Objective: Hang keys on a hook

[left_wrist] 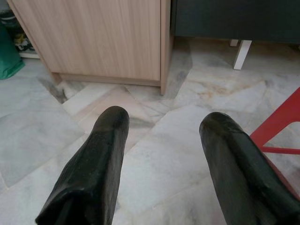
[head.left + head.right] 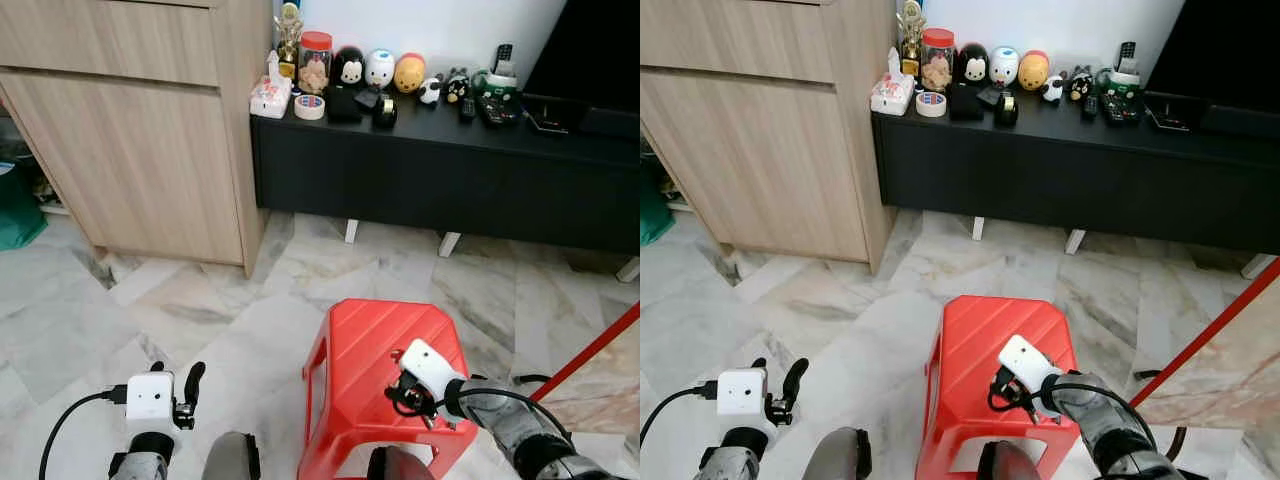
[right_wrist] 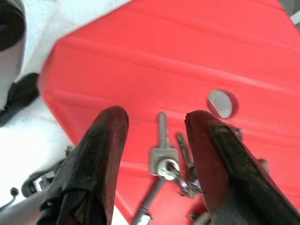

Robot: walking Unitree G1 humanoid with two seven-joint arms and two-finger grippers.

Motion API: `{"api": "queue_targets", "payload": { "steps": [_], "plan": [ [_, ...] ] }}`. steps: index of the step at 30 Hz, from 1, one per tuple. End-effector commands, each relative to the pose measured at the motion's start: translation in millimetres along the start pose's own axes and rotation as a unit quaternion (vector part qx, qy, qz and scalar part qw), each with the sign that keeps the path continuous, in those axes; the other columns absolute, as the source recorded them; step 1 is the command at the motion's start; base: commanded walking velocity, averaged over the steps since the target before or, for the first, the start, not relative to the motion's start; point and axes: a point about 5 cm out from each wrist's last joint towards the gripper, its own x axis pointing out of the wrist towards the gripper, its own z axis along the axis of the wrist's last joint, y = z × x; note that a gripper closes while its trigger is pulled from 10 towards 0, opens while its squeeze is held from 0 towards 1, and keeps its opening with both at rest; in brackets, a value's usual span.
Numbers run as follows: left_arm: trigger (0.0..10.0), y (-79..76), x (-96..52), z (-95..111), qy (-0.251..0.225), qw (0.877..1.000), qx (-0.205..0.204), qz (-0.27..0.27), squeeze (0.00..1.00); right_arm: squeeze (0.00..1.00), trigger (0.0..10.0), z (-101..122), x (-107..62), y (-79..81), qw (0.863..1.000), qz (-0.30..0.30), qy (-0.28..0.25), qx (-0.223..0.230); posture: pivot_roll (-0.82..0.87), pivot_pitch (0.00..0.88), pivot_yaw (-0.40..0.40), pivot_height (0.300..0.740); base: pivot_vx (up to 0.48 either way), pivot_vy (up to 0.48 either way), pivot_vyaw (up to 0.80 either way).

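— Two pincers, how do they stand?
— Right pincer (image 3: 154, 126) hangs over the red stool (image 2: 360, 340), its fingers spread apart with the keys (image 3: 168, 157) lying on the stool's top between them, nothing gripped. Left pincer (image 1: 161, 136) is spread too, above the marble floor (image 1: 154, 159), holding nothing.

— How many keys?
— At least two on one ring, beside one round hole (image 3: 220, 103) in the stool.

— What surrounds it?
— One wooden cabinet (image 2: 140, 130) to the left; one black low worktop (image 2: 440, 160) behind, crowded with figurines, one tape roll (image 2: 309, 106) and one jar (image 2: 315, 60). One red pole (image 2: 590, 350) slants at right.
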Motion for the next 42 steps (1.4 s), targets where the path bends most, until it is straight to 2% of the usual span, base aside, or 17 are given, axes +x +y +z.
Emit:
{"api": "queue_targets", "payload": {
  "steps": [1, 5, 8, 12, 18, 22, 28, 36, 42],
  "plan": [
    [10.0, 1.8, -3.0, -2.0, 0.008, 1.0, -0.001, 0.002, 0.0, 0.0, 10.0, -0.2, -3.3, -9.5, 1.0, -0.026, 0.012, -0.003, 0.13, 0.066, -0.103, 0.625, 0.0, 0.0, 0.0],
    [10.0, 2.2, -5.1, -2.2, 0.009, 1.0, -0.002, 0.003, 0.0, 0.0, 10.0, -1.0, -2.6, -13.3, 0.998, -0.059, 0.02, 0.019, 0.14, 0.075, -0.101, 0.625, 0.0, 0.0, 0.0],
    [10.0, 1.9, -6.3, -2.4, 0.01, 1.0, -0.002, 0.002, 0.0, 0.0, 10.0, -3.2, -2.3, -11.9, 0.998, -0.055, 0.023, 0.021, 0.14, 0.081, -0.098, 0.625, 0.0, 0.0, 0.0],
    [10.0, 2.9, -7.6, -2.7, 0.013, 1.0, -0.001, 0.0, 0.0, 0.0, 10.0, -11.3, -5.6, -10.4, 0.998, -0.021, 0.055, -0.025, 0.13, 0.086, -0.092, 0.625, 0.0, 0.0, 0.0],
    [10.0, 3.0, -7.9, -2.6, 0.014, 1.0, 0.0, -0.002, 0.0, 0.0, 10.0, -14.2, -11.9, -20.9, 0.996, -0.036, 0.08, -0.032, 0.14, 0.089, -0.088, 0.625, 0.0, 0.0, 0.0],
    [10.0, 3.5, -9.5, -2.4, 0.016, 1.0, 0.0, -0.003, 0.0, 0.0, 10.0, -18.0, -14.6, -22.5, 0.991, -0.02, 0.111, -0.073, 0.14, 0.094, -0.086, 0.625, 0.0, 0.0, 0.0],
    [10.0, 4.3, -13.4, -2.8, 0.019, 1.0, 0.0, -0.003, 0.0, 0.0, 10.0, -14.3, -11.1, -19.4, 0.994, -0.02, 0.094, -0.051, 0.15, 0.103, -0.084, 0.625, 0.0, 0.0, 0.0],
    [10.0, 7.5, -21.4, -3.8, 0.025, 1.0, 0.003, -0.003, 0.0, 0.0, 10.0, -19.6, -7.3, -11.0, 0.992, -0.01, 0.107, -0.061, 0.16, 0.118, -0.077, 0.625, 0.0, 0.0, 0.0],
    [10.0, 7.0, -23.5, -3.1, 0.027, 1.0, 0.004, -0.005, 0.0, 0.0, 10.0, -18.3, -7.2, -12.4, 0.993, -0.017, 0.107, -0.055, 0.16, 0.122, -0.074, 0.625, 0.0, 0.0, 0.0]
  ]
}}
